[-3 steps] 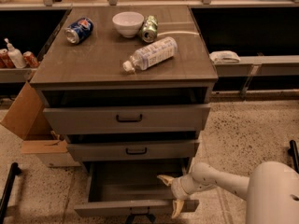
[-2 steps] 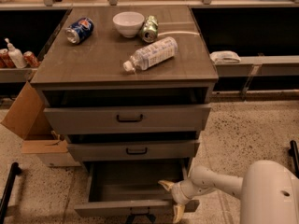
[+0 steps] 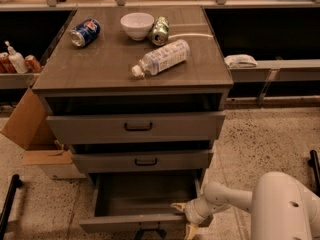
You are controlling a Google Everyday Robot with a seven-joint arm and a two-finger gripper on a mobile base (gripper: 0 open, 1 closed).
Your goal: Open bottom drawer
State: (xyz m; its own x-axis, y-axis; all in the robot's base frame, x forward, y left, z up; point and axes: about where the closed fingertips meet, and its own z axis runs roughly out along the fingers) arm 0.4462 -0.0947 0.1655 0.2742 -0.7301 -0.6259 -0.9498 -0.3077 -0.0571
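The gripper (image 3: 184, 219) sits low at about 6 o'clock in the view, its fingers (image 3: 178, 206) spread apart and clasping nothing, one tip inside the right end of the bottom drawer (image 3: 131, 223) and the other outside its front. That drawer (the shallowest, at 6 o'clock) stands pulled out beneath the middle drawer (image 3: 142, 161). Toward 12 o'clock the cabinet top (image 3: 100, 69) carries a plastic bottle (image 3: 161, 57) on its side, a white bowl (image 3: 137, 24) and a blue can (image 3: 84, 32).

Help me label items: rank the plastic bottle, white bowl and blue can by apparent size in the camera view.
1. plastic bottle
2. white bowl, barely ahead
3. blue can
The gripper sits at the bottom drawer's front right corner.
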